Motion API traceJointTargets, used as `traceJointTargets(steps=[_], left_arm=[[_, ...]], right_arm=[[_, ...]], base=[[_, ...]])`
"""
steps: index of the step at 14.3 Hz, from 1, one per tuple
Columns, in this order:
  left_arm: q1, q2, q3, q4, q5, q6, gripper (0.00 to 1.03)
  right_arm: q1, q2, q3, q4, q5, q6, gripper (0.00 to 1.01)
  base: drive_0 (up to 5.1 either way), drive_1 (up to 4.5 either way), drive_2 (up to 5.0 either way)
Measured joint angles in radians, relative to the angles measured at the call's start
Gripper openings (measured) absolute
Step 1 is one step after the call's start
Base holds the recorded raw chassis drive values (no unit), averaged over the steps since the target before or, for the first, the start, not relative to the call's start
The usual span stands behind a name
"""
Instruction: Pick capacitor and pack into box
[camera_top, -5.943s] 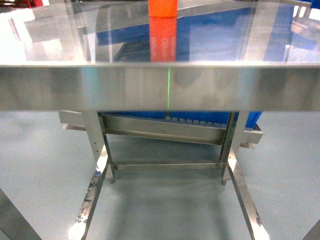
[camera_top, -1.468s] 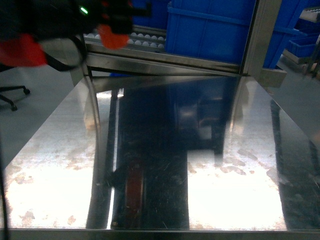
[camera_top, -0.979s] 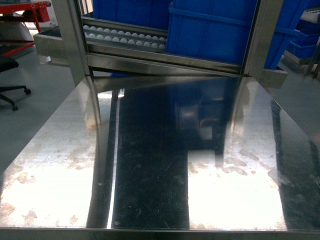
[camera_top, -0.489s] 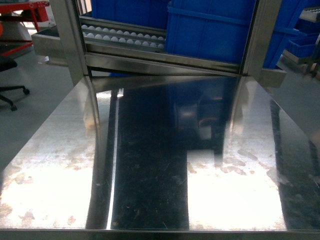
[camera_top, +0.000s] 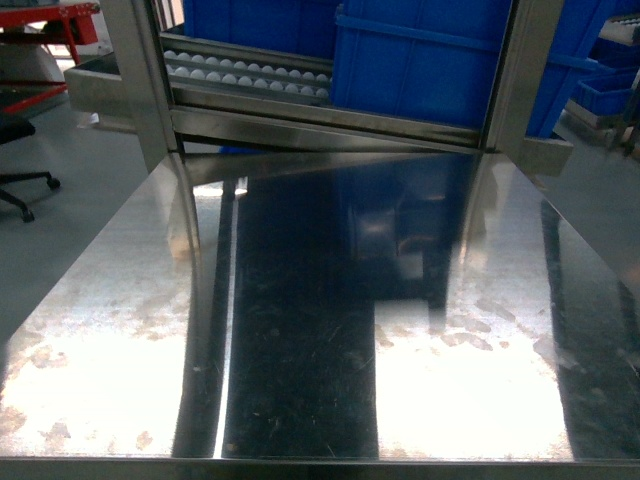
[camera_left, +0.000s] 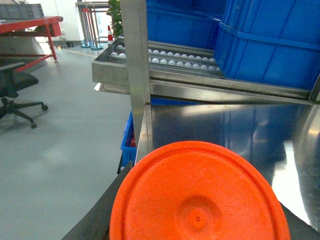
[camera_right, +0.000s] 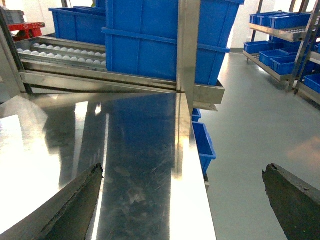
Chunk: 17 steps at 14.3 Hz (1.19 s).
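Observation:
In the left wrist view an orange round disc, the end face of the capacitor (camera_left: 200, 195), fills the lower frame. My left gripper (camera_left: 200, 222) is shut on it, with a dark finger (camera_left: 97, 220) showing at its left side. It hangs over the left edge of the steel table (camera_left: 225, 125). My right gripper (camera_right: 182, 210) is open and holds nothing; its fingers (camera_right: 75, 207) straddle the table's right edge. The box is out of view. The head view shows only the bare steel table (camera_top: 300, 300), with no gripper in it.
Big blue bins (camera_top: 430, 70) stand on a roller rack (camera_top: 250, 75) behind the table, between steel posts (camera_top: 140, 80). A small blue bin (camera_right: 205, 145) sits under the table's right side. Shelves of blue bins (camera_right: 280, 30) stand far right, an office chair (camera_left: 15, 95) far left.
The head camera went from facing the table's front edge to looking down on its top. An arm with orange parts crossing the top left 1.5 s ago has left the head view.

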Motion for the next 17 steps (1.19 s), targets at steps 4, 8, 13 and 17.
traceJointTargets(steps=[4,8,13,17], left_arm=[[0.144,-0.209,-0.130,-0.073,0.150,0.000,0.44],[0.154,-0.414,-0.218,-0.173,0.158,-0.003,0.44],[0.154,-0.526,-0.218,-0.280,0.157,-0.003,0.44],[0.154,-0.597,-0.218,-0.353,0.158,-0.003,0.44]], right_arm=[[0.000,0.000,0.000,0.000,0.000,0.000,0.98],[0.000,0.000,0.000,0.000,0.000,0.000,0.98],[0.000,0.000,0.000,0.000,0.000,0.000,0.98],[0.000,0.000,0.000,0.000,0.000,0.000,0.98]], base=[[0.0,0.00,0.0],[0.0,0.00,0.0],[0.0,0.00,0.0],[0.0,0.00,0.0]])
